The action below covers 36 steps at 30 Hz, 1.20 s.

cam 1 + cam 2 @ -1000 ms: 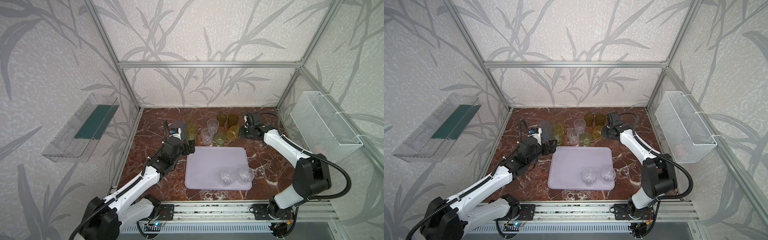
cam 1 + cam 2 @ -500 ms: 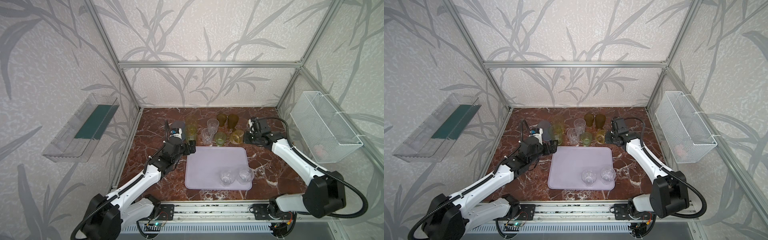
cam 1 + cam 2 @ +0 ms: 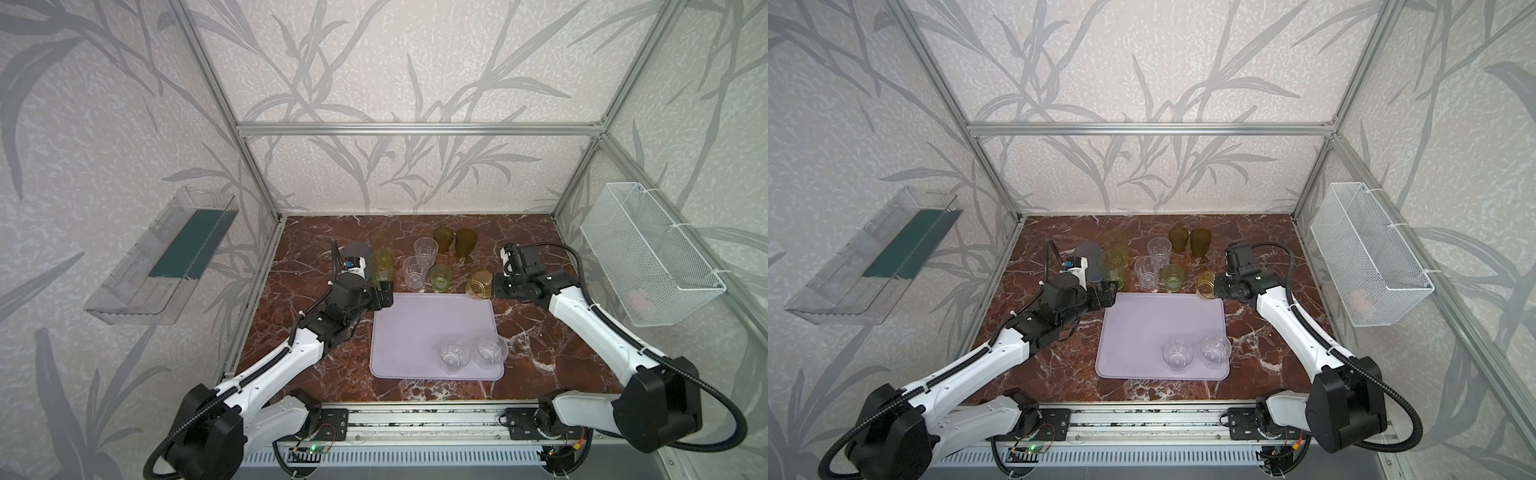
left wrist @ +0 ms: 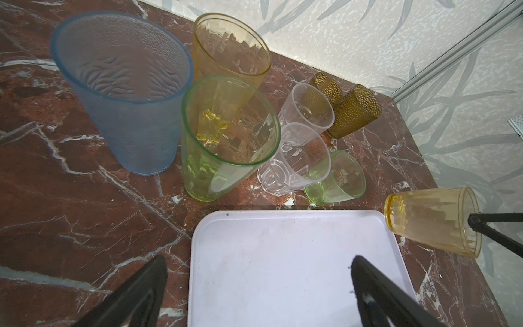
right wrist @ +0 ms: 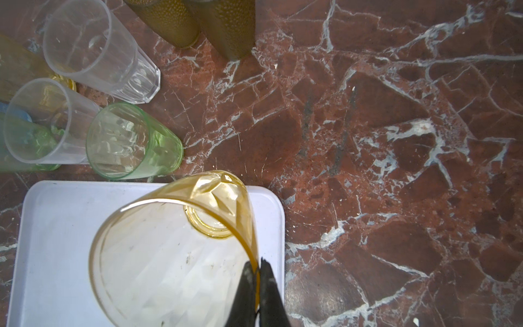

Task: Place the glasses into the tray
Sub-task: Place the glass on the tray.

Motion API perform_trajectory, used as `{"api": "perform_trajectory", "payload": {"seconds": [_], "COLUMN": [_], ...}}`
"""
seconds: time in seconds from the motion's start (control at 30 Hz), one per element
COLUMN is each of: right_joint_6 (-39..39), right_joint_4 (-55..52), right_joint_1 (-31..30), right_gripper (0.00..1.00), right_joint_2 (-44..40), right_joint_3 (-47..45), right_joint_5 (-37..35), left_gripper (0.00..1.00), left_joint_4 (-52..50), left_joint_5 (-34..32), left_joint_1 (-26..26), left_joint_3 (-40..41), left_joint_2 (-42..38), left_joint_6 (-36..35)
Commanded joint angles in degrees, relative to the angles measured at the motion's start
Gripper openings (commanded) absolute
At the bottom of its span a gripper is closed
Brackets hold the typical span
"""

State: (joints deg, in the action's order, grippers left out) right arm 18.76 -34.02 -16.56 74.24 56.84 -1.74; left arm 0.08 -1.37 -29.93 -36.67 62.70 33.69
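Pinching the rim of the short yellow faceted tumbler (image 5: 158, 254), the right gripper (image 5: 256, 269) is clamped tight, tumbler tilted over the pale lilac rectangular tray (image 5: 56, 226), far right corner. Left gripper (image 4: 259, 260) gapes wide, empty.

Clear plastic bin (image 3: 137, 286) on one side wall (image 3: 104, 124) (dark green strip (image 3: 189, 245) inside); white wire basket (image 3: 648, 257) opposite; red-brown marble tabletop (image 3: 552, 345) below.
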Motion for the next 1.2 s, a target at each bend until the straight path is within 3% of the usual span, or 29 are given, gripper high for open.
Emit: {"api": "perform_trajectory", "payload": {"seconds": [0.0, 1.17], "right_joint_6": [-1.09, -3.2], "right_joint_4": [-2.31, -13.57], "right_joint_1": [0.03, -2.96], "right_gripper": [0.0, 0.0], "right_joint_2": [-2.17, 2.32], "right_joint_3": [-0.85, -2.54], "right_joint_5": [-1.19, -2.98], "left_gripper": [0.99, 0.99], "left_joint_4": [0.71, 2.65], "left_joint_5": [0.22, 1.08], "left_joint_1": [0.16, 0.22], "left_joint_3": [-1.39, -0.6], "left_joint_2": [-0.67, 0.45], "left_joint_6": [0.86, 0.63]}}
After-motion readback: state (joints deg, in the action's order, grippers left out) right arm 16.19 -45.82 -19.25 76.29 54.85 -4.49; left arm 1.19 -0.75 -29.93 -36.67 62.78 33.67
